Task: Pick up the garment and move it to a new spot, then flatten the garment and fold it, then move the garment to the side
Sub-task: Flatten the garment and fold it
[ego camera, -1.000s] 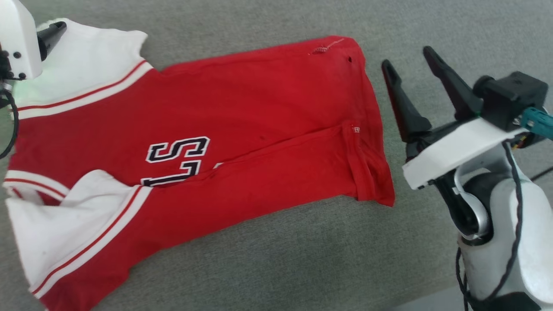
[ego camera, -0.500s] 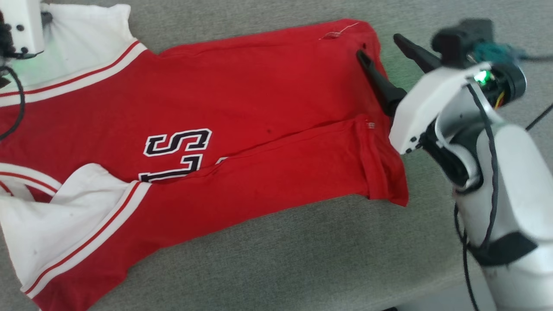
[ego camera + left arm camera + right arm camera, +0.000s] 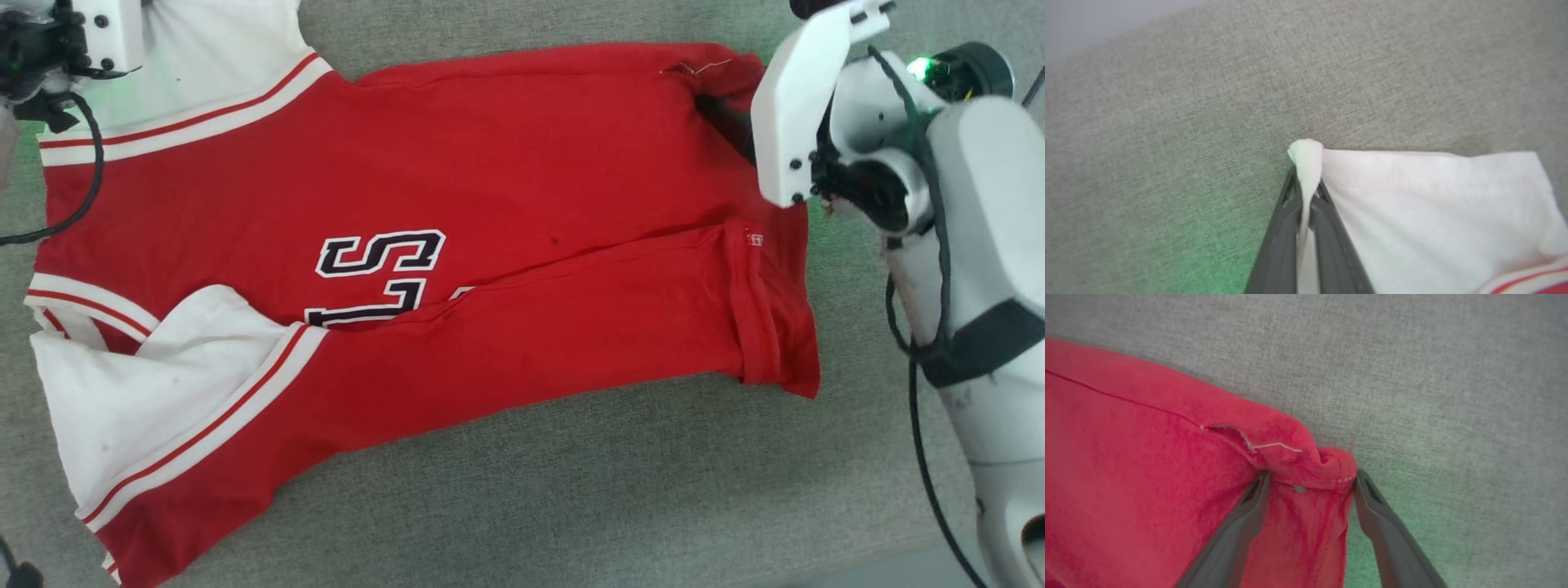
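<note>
Having swung in, the right gripper (image 3: 1311,475) is straddling a red corner of the garment (image 3: 531,155), jaws wide; the left gripper (image 3: 1306,183), newly closed, is pinching its white sleeve corner.

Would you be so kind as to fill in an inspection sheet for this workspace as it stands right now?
Surface: grey woven surface, bare around the garment.
Job's things: garment spread out, its near long edge folded over part of the lettering.
Clutter: nothing seen.
Grippers: left tool shut on the garment's white sleeve corner; right tool open, fingers straddling a bunched red hem corner.
Cables: black cable loops from the left wrist across the garment's edge; second black cable runs down the right arm.
Surroundings: pale band beyond the surface's edge, not identifiable.
</note>
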You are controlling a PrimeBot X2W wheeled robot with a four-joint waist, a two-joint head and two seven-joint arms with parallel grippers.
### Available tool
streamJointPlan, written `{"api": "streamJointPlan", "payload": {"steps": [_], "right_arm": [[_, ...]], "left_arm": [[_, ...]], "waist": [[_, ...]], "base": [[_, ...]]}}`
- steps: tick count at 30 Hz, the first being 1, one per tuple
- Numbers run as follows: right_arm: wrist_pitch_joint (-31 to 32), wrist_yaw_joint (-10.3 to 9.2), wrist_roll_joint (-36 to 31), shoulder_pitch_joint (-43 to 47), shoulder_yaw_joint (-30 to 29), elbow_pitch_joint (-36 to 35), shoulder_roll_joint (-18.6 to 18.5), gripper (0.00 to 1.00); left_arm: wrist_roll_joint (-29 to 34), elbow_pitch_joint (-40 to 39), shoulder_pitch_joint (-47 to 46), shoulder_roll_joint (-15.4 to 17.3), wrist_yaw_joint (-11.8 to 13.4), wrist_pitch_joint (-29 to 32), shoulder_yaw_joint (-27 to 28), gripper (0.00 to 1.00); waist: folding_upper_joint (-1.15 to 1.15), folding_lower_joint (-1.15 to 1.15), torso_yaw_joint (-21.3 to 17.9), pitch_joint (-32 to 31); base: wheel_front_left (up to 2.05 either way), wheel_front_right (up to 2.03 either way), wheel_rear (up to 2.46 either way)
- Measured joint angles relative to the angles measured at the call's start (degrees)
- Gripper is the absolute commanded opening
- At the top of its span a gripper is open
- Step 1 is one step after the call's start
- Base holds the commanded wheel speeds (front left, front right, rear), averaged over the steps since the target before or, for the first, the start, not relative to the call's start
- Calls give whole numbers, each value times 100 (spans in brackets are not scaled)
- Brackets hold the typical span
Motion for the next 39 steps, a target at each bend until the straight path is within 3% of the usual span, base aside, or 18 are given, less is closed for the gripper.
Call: {"api": "streamJointPlan", "payload": {"steps": [1, 2, 3, 15, 25, 30, 39], "right_arm": [[172, 0, 51, -93, 34, 91, 4, 70], [318, -1, 82, -172, 79, 144, -4, 7], [400, -1, 111, -216, 118, 172, -26, 0], [178, 1, 256, -52, 215, -96, -428, 0], [4, 1, 522, 731, 120, -1182, -1062, 0], [245, 1, 579, 1261, -74, -1785, -1243, 0], [783, 1, 666, 2375, -573, -2716, -1326, 0]], "left_arm": [[0, 38, -21, -40, -4, -23, -8, 0], [1, 79, -35, -71, -20, -42, -18, 0], [1, 102, -42, -100, -27, -77, -23, 0], [-102, 56, -47, -189, -179, -155, -131, 0], [-216, -1149, 355, 324, -167, 55, -339, 0], [-291, -2150, 833, 671, 282, 336, -368, 0], [-782, -4453, 2104, 1454, 1529, 927, -334, 0]], "waist": [[0, 0, 16, 1], [0, 0, 34, -2], [0, 0, 53, -7], [0, 0, 357, -369], [0, 0, 689, -945], [0, 0, 839, -1168], [0, 0, 981, -1379]], "base": [[0, 0, 0], [0, 0, 0], [0, 0, 0], [0, 0, 0], [0, 0, 0], [0, 0, 0], [0, 0, 0]]}}
